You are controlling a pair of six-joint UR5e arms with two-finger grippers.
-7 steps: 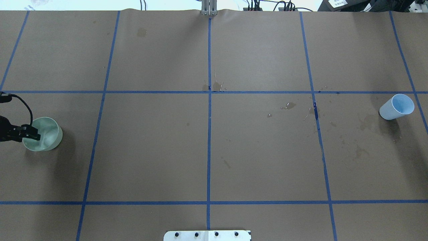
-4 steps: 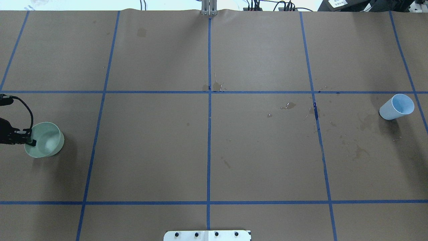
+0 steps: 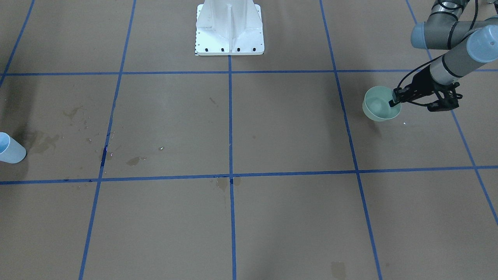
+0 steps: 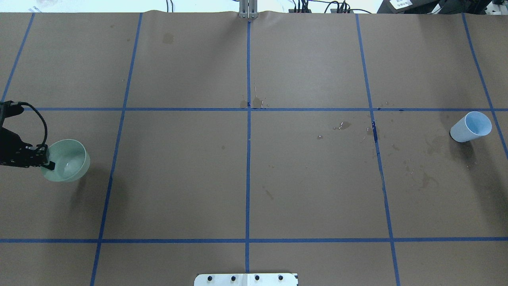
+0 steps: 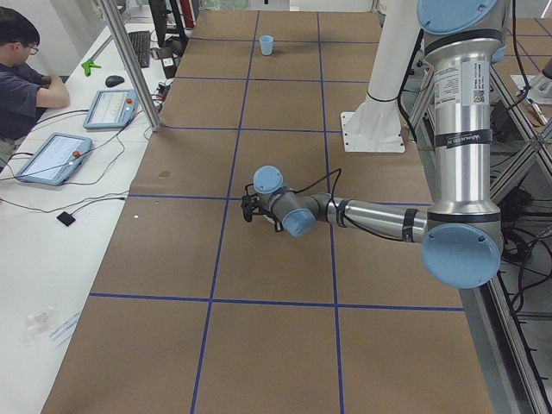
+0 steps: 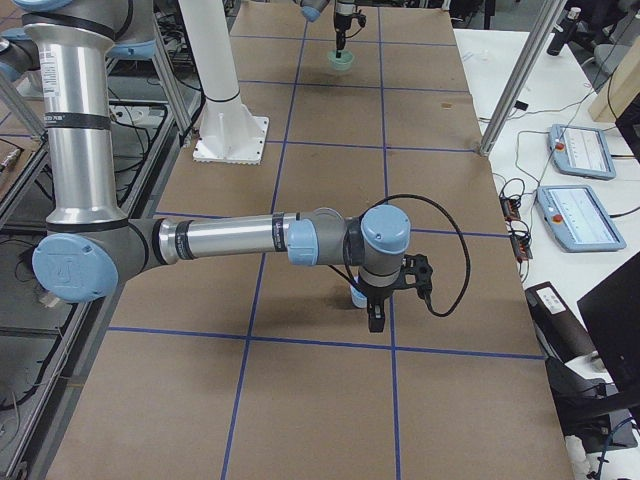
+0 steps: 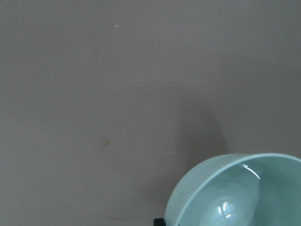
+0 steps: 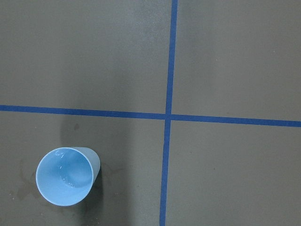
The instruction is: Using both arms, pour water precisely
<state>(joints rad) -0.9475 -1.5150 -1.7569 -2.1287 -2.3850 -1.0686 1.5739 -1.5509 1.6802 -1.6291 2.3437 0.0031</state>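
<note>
My left gripper [image 4: 47,162] is shut on the near rim of a pale green bowl [image 4: 69,163] and holds it a little above the table at the far left. The front-facing view shows the same gripper [image 3: 393,102] and bowl [image 3: 379,107]. Water glints [image 7: 223,207] in the bottom of the bowl [image 7: 235,188]. A light blue cup [image 4: 470,127] stands upright at the far right, with a few glinting drops inside in the right wrist view [image 8: 66,176]. My right gripper [image 6: 373,318] hangs beside that cup [image 6: 355,297]; I cannot tell whether it is open.
The brown board carries a blue tape grid and dark wet stains [image 4: 432,145] near the cup. The white pedestal [image 3: 229,27] stands at the robot's side. An operator [image 5: 21,78] sits at a side desk with tablets.
My left gripper has carried the green bowl to the right, further onto the table. The blue cup has not moved.
</note>
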